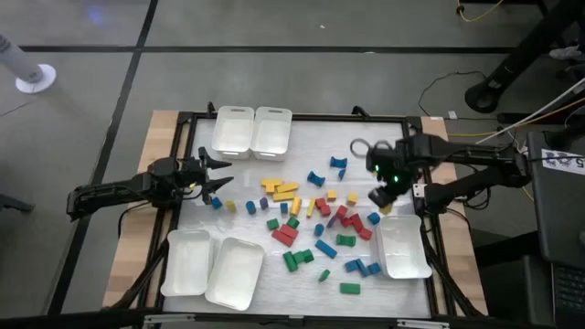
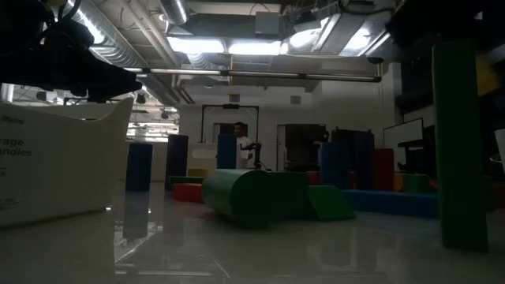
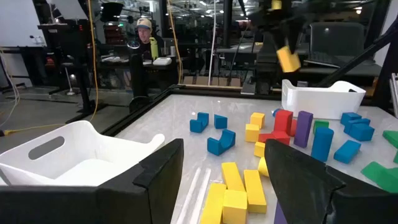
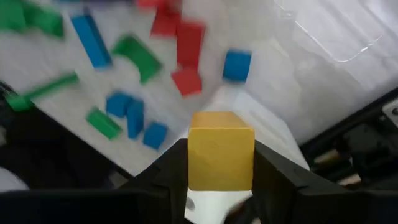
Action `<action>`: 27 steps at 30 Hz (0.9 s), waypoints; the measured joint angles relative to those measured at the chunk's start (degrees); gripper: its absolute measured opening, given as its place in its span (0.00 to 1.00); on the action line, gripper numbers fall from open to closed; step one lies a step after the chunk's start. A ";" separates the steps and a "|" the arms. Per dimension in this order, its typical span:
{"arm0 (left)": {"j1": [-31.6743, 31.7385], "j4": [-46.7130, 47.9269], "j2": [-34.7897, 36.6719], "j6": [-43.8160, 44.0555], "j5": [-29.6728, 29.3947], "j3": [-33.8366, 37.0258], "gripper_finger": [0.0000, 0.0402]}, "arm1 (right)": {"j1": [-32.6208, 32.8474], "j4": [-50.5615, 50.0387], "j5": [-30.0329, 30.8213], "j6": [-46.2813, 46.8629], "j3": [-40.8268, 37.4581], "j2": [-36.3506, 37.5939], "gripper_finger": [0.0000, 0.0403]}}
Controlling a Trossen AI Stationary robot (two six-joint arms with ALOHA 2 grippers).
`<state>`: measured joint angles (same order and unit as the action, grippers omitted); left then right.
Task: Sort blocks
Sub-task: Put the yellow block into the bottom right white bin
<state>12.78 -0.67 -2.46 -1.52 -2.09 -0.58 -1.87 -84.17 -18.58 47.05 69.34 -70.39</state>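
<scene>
1. Right gripper (image 4: 219, 165) is closed part-way on a yellow cube (image 4: 221, 149); the cube sits clamped between both fingers, top face and front face showing.
2. From above, the right gripper (image 1: 384, 194) hangs over the table's right side, beside the near-right white tray (image 1: 403, 249), above the edge of the block scatter. In the left wrist view the held yellow cube (image 3: 288, 58) shows lifted clear of the table, above that tray (image 3: 323, 98).
3. Left gripper (image 1: 216, 174) waits at the table's left edge, fingers spread wide, nothing between them; it holds and touches nothing.
4. The blocks (image 1: 315, 224) lie loose across the middle and right of the table (image 1: 320, 146): yellow bars together near centre, red pieces grouped right of centre, blue and green ones scattered toward the near edge.
5. Two white trays (image 1: 251, 131) sit side by side at the far edge, two more (image 1: 212, 270) at the near left. No block visible in any of them.
6. A person (image 3: 144, 34) stands beyond the table in the room.
</scene>
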 joint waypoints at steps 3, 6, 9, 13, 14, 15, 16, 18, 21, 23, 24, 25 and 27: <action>0.01 0.00 -0.01 0.00 -0.01 0.00 0.53 | 7.23 -0.45 1.04 3.60 0.00 0.02 0.35; 0.01 0.00 0.00 0.01 -0.01 0.00 0.53 | 14.04 -0.40 2.69 8.30 -0.02 0.02 0.35; 0.02 0.00 -0.01 0.01 -0.02 0.00 0.53 | 19.98 -0.42 5.68 13.92 -0.02 0.02 0.35; 0.02 0.00 -0.01 0.01 0.00 0.02 0.53 | 26.62 -0.36 8.53 19.06 -0.02 0.02 0.35; 0.01 0.00 0.00 0.00 -0.02 0.00 0.53 | 28.03 -0.23 8.93 20.13 -0.04 0.02 0.35; 0.01 0.00 0.00 0.01 -0.02 0.00 0.53 | 29.39 -0.03 9.15 20.69 -0.07 0.02 0.35; 0.00 0.00 -0.01 0.00 -0.02 0.01 0.53 | 30.69 0.24 9.49 21.31 -0.07 0.02 0.35; 0.00 0.00 0.00 0.00 -0.02 0.00 0.53 | 32.99 0.34 10.67 22.01 -0.07 0.02 0.36; 0.02 0.00 0.00 0.90 0.00 0.00 0.53 | 35.84 0.57 13.25 22.33 -0.07 0.02 0.38; 0.01 0.00 0.00 2.82 0.00 0.00 0.53 | 37.00 0.77 14.50 22.38 -0.07 0.02 0.41; 0.01 0.00 -0.01 4.11 -0.01 0.00 0.53 | 37.34 0.73 14.69 22.35 -0.07 0.02 0.42; 0.02 0.00 -0.01 5.25 -0.03 0.00 0.53 | 37.55 0.75 14.85 22.35 -0.07 0.02 0.43; 0.02 0.00 -0.01 6.91 0.02 0.00 0.53 | 37.52 0.76 14.98 22.38 -0.07 0.02 0.44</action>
<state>12.80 -0.67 -2.47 5.39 -2.07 -0.58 35.65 -83.41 -3.61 69.43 69.28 -70.37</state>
